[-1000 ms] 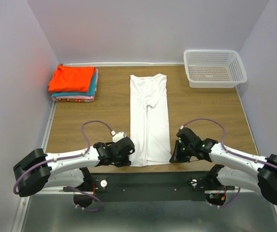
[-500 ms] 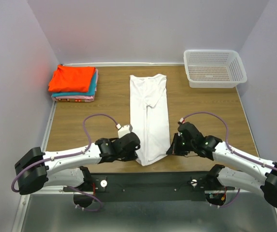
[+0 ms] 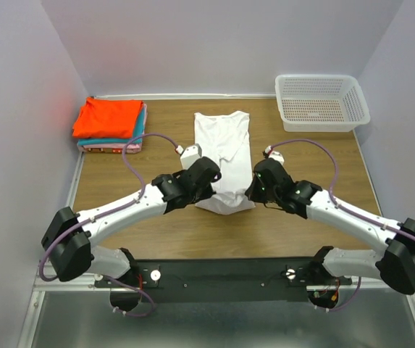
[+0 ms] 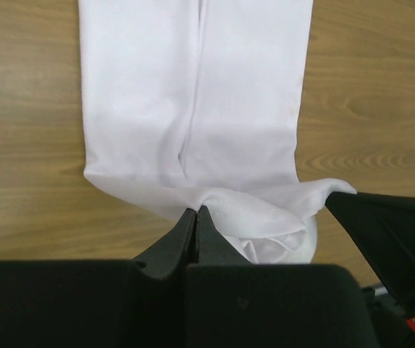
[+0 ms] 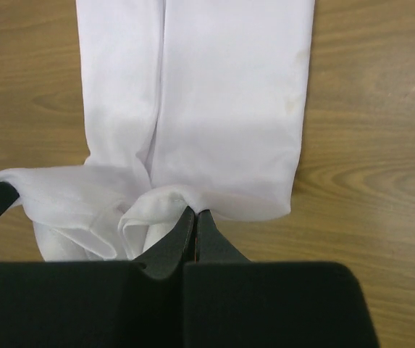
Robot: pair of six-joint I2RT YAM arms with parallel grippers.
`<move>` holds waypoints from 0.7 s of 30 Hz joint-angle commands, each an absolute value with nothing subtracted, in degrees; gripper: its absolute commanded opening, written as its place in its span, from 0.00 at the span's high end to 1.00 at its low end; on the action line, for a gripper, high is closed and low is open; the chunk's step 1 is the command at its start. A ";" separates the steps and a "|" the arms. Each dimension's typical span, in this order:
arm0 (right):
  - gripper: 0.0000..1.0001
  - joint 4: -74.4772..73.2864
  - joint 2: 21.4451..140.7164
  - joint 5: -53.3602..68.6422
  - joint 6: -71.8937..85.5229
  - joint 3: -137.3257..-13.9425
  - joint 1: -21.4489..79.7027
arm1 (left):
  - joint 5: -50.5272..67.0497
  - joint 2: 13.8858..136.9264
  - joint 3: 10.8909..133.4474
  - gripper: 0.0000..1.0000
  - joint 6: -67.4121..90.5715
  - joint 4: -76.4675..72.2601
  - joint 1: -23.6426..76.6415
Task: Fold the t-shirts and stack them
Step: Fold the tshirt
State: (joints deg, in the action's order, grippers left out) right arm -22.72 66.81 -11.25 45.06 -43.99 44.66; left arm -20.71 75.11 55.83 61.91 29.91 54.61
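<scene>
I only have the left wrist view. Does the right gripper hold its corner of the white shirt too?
Observer: Yes. The right gripper is shut on the white shirt at its near hem.
Operator: How does the fold look from above?
Observer: The gripped near end is doubled over toward the far end, which lies flat.
Operator: Where's the stack?
Observer: The stack sits in the far left corner, orange on top.

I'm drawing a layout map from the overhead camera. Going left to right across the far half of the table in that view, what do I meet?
stack of folded cloth t-shirts topped by an orange-red one → long white cloth t-shirt → white plastic mesh basket
</scene>
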 commanded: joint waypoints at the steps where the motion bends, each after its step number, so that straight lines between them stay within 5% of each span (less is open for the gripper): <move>1: 0.99 -21.45 71.36 -19.68 42.45 -49.47 44.56 | -24.70 78.57 59.84 1.00 56.43 30.77 50.37; 21: 1.00 -19.16 88.76 -17.23 36.65 -64.51 36.13 | -21.09 94.39 75.23 1.00 42.19 27.77 38.15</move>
State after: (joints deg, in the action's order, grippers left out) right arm -20.36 86.08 -18.48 38.30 -61.69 37.71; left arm -21.47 92.05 72.86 45.28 28.62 39.79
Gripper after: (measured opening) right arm 0.009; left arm 0.006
